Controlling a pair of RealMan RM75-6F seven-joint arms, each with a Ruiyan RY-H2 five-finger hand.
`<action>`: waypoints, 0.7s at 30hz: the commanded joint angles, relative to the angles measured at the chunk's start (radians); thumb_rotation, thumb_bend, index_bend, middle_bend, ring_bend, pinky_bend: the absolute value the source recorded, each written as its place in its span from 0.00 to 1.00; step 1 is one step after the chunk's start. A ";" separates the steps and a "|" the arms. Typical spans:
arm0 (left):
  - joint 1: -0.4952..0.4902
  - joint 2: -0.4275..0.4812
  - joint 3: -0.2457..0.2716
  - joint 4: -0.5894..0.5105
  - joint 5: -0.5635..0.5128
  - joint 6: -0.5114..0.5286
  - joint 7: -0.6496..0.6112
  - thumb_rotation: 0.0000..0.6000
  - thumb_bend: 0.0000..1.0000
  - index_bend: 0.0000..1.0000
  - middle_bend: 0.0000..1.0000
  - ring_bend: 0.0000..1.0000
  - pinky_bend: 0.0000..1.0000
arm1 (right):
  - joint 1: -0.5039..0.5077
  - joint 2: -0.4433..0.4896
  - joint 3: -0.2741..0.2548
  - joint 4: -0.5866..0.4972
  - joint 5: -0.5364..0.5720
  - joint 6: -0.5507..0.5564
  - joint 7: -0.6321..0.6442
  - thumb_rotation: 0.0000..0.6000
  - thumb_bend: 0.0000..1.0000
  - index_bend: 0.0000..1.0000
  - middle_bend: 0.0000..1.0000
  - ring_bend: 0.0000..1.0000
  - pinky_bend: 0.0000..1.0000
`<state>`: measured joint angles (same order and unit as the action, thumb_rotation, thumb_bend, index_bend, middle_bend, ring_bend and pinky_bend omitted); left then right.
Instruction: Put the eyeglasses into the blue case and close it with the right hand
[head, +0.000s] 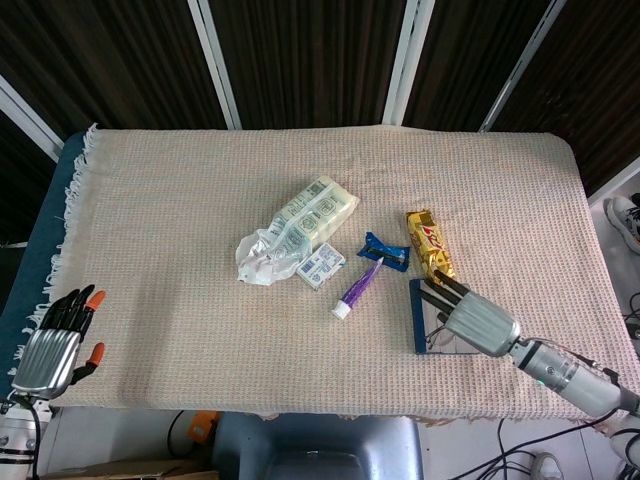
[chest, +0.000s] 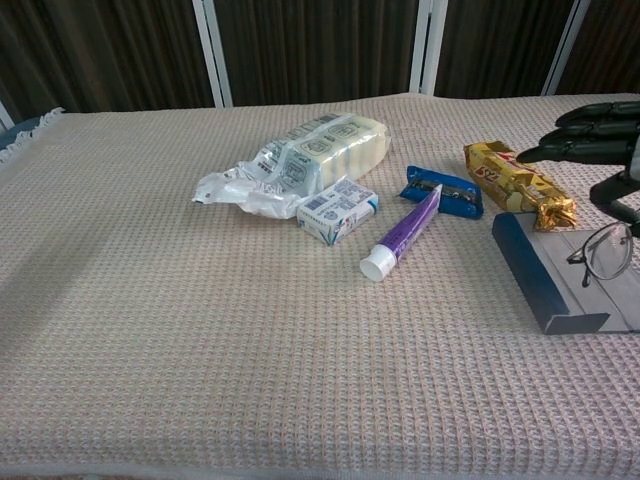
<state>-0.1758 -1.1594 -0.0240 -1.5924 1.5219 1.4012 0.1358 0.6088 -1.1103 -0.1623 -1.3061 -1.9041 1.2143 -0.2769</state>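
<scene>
The blue case (head: 415, 318) lies open near the table's front right, with a blue wall (chest: 527, 272) and a grey inside. My right hand (head: 470, 318) hovers over it and pinches the wire-framed eyeglasses (chest: 608, 252), which hang just above the grey inside. In the chest view only the dark fingers (chest: 590, 135) of that hand show, at the right edge. The head view hides most of the eyeglasses under the hand. My left hand (head: 55, 350) stays off the table's front left corner, fingers spread and empty.
A gold snack bar (head: 430, 245) lies just behind the case. Left of it are a blue packet (head: 385, 250), a purple toothpaste tube (head: 356, 288), a small box (head: 321, 266) and a plastic bag of packs (head: 300, 225). Beige cloth covers the table.
</scene>
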 joint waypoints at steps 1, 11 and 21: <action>-0.002 -0.001 -0.001 -0.001 -0.003 -0.004 0.003 1.00 0.41 0.00 0.00 0.00 0.13 | -0.036 -0.038 -0.015 0.154 -0.004 0.025 0.041 1.00 0.66 0.80 0.09 0.00 0.00; -0.014 -0.003 -0.006 -0.001 -0.018 -0.024 0.005 1.00 0.41 0.00 0.00 0.00 0.13 | -0.009 -0.199 -0.020 0.449 -0.020 -0.005 0.169 1.00 0.66 0.80 0.09 0.00 0.00; -0.019 0.003 -0.007 0.000 -0.023 -0.031 -0.012 1.00 0.41 0.00 0.00 0.00 0.13 | 0.033 -0.238 -0.060 0.477 -0.091 0.013 0.161 1.00 0.66 0.80 0.10 0.00 0.01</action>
<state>-0.1946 -1.1563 -0.0309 -1.5923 1.4987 1.3704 0.1243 0.6396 -1.3488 -0.2199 -0.8264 -1.9924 1.2264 -0.1142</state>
